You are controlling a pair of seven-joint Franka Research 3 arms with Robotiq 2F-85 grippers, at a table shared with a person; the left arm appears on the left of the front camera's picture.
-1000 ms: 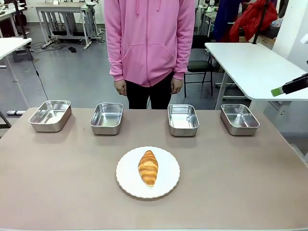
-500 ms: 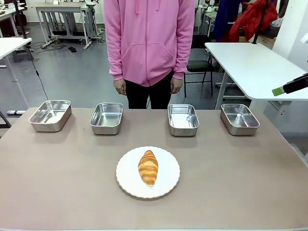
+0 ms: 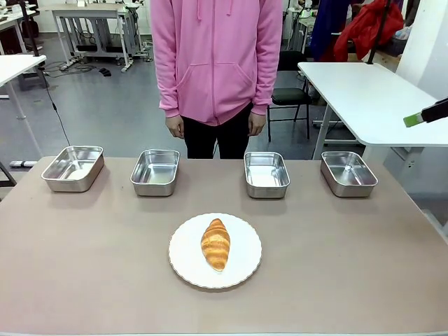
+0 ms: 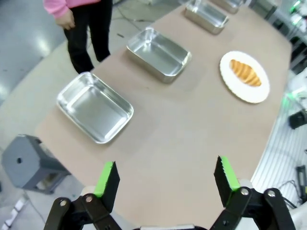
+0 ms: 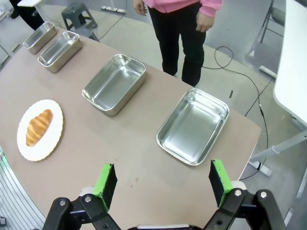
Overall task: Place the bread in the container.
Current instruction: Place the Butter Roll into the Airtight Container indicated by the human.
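Bread on plate, four pans in a row beyond, your left gripper and right gripper both spread wide, unladen

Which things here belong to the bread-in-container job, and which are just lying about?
Job: croissant-shaped bread; four alike steel pans in a row: leftmost pan, left-middle pan, right-middle pan, rightmost pan. Which one is meant, cannot tell.
Lying about: round white plate under the bread; white side table.
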